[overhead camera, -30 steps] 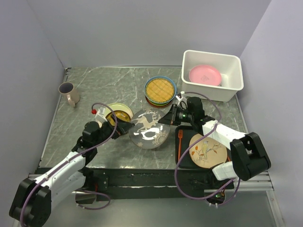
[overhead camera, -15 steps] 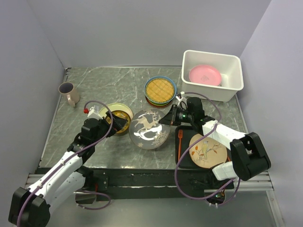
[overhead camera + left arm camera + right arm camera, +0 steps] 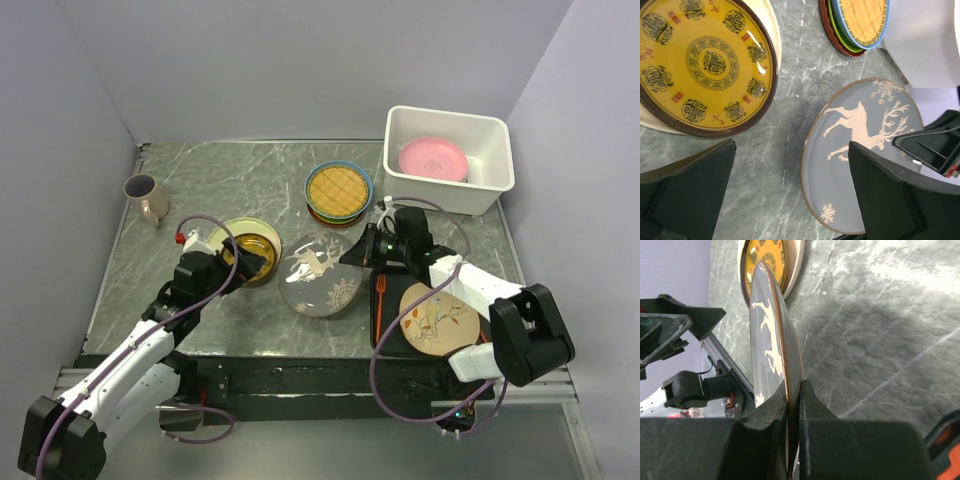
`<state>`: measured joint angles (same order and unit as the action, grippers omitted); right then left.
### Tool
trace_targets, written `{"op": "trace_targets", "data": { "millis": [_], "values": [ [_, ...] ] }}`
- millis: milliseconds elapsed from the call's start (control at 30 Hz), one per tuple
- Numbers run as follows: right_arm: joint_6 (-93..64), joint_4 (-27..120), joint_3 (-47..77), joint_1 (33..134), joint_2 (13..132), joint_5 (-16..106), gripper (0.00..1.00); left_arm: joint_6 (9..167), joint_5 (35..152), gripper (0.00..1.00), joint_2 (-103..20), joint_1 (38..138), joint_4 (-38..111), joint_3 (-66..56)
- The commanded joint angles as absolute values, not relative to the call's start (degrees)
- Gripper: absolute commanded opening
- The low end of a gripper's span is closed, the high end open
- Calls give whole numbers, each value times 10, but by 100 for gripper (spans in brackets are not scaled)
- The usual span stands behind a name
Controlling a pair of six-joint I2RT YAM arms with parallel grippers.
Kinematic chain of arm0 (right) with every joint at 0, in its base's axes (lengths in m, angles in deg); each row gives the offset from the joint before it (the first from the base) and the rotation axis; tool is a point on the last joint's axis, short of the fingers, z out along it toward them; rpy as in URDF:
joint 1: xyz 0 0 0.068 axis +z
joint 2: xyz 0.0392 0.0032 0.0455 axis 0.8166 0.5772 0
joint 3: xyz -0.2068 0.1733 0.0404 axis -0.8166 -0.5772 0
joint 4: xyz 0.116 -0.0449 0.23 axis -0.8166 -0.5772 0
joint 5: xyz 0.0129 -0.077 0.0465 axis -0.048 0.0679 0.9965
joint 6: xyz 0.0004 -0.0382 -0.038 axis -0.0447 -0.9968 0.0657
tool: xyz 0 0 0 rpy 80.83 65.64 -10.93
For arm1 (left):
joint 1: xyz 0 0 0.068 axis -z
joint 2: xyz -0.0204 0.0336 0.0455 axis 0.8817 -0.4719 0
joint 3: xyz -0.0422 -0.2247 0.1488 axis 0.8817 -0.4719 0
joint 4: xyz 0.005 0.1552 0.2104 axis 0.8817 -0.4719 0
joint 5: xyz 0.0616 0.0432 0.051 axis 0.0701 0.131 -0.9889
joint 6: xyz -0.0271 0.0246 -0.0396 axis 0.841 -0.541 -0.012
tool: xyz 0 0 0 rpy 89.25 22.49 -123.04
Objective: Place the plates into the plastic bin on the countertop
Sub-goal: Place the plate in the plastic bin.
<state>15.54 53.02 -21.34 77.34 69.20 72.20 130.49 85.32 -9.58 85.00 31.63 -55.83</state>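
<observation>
Left gripper (image 3: pixel 790 195), now off glossy plate (image 3: pixel 860 155)

Your top view: fixed high, behind near edge of countertop (image 3: pixel 250 180), looks down and forward over all of it, bin (image 3: pixel 452 190) at far right, everything small. Your left wrist view: close, faces nearly straight down between left fingers (image 3: pixel 685 185). Your right wrist view: closest, sights along right fingers (image 3: pixel 772 412), low across countertop toward left side. You get deer plate (image 3: pixel 318 275) in all three: full face from top and left wrist, edge-on from right wrist. Yellow patterned plate (image 3: pixel 250 243) also in all three. Plate stack (image 3: pixel 338 190) only in top and left wrist.
</observation>
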Motion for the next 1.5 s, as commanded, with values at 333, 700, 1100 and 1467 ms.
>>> {"op": "trace_targets", "data": {
  "millis": [333,700,1100,1467],
  "values": [
    [146,506,-94,685,637,750,0,1289,849,99,-110,848,331,-546],
    [164,493,-21,594,645,801,0,1286,864,99,-125,848,338,-547],
    [196,491,54,511,670,831,0,1286,872,99,-146,848,358,-547],
    [243,545,76,476,714,855,0,1278,872,99,-157,848,358,-541]
  ]
}}
